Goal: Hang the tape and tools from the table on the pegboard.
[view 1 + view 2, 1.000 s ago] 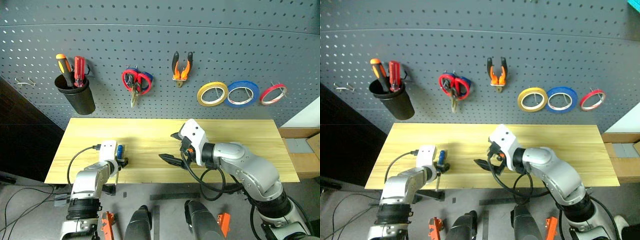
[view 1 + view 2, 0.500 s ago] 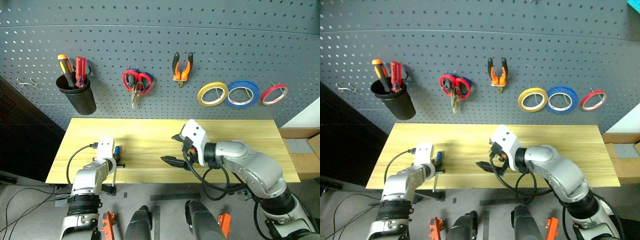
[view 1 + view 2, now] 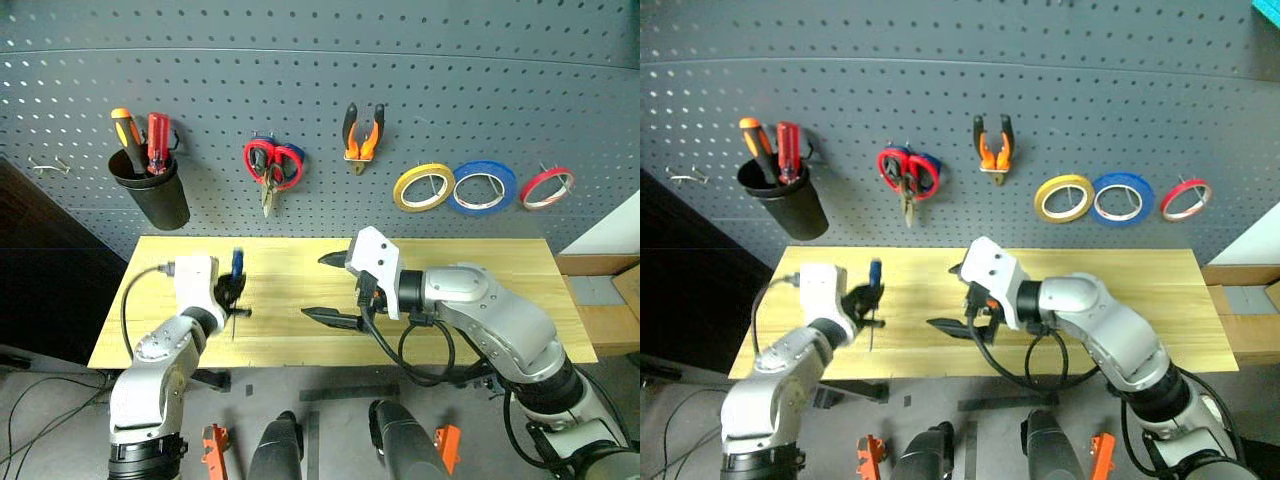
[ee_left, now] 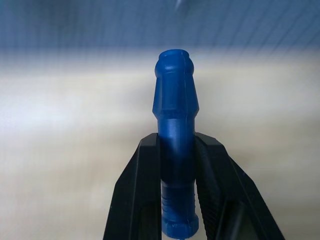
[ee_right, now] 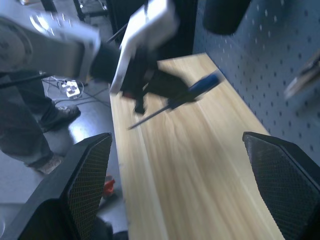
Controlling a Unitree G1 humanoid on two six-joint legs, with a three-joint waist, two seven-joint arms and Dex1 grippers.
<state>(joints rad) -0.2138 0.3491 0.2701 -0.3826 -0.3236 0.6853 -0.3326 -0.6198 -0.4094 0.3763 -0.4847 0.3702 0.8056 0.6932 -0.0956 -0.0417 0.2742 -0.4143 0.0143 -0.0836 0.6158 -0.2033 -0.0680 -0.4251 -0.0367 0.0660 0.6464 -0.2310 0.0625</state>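
My left gripper (image 3: 231,296) is shut on the small blue-handled screwdriver (image 3: 237,264) and holds it above the left part of the table (image 3: 480,265), handle up and thin shaft pointing down. In the left wrist view both black fingers (image 4: 148,190) clamp the blue handle (image 4: 175,120). My right gripper (image 3: 318,287) hangs open and empty over the table's middle, pointing toward the left gripper. On the pegboard (image 3: 400,60) hang the yellow tape (image 3: 424,187) and the orange-and-black pliers (image 3: 363,137). The right wrist view shows the held screwdriver (image 5: 192,92).
A black cup (image 3: 150,190) with an orange and a red screwdriver hangs at the pegboard's left, with a bare hook (image 3: 48,165) beside it. Red-handled scissors (image 3: 272,165), a blue tape roll (image 3: 483,187) and a red tape roll (image 3: 547,187) also hang there. An open cardboard box stands by the table's right end.
My left gripper closed on the blue screwdriver and lifted it off the table, tilting. My right gripper rose slightly and shifted left, still open.
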